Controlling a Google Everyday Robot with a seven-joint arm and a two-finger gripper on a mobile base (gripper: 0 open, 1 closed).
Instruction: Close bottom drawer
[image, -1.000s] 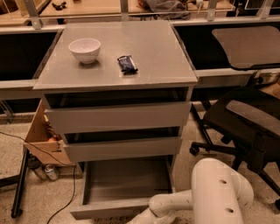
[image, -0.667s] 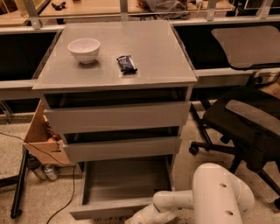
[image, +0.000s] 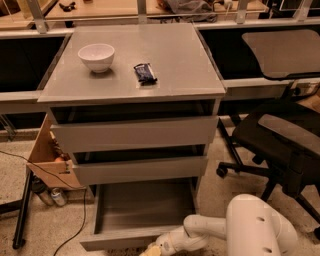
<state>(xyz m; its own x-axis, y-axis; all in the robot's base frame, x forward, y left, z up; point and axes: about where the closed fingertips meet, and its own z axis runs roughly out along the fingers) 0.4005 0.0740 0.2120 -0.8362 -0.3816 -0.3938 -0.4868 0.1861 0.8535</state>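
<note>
The bottom drawer (image: 142, 207) of the grey cabinet (image: 135, 135) stands pulled out, its plain grey inside bare. Its flat front panel (image: 120, 239) runs along the bottom of the view. My white arm (image: 250, 230) reaches in from the lower right. My gripper (image: 154, 249) is at the drawer's front panel, at the bottom edge of the view, partly cut off. The two taller drawers above are nearly shut.
A white bowl (image: 96, 56) and a dark snack packet (image: 145, 73) lie on the cabinet top. A black office chair (image: 280, 145) stands at the right. A cardboard box (image: 47, 157), cans (image: 52, 195) and a cable lie on the floor at the left.
My arm has moved a little to the right along the drawer's front. The drawer stands about as far out as before.
</note>
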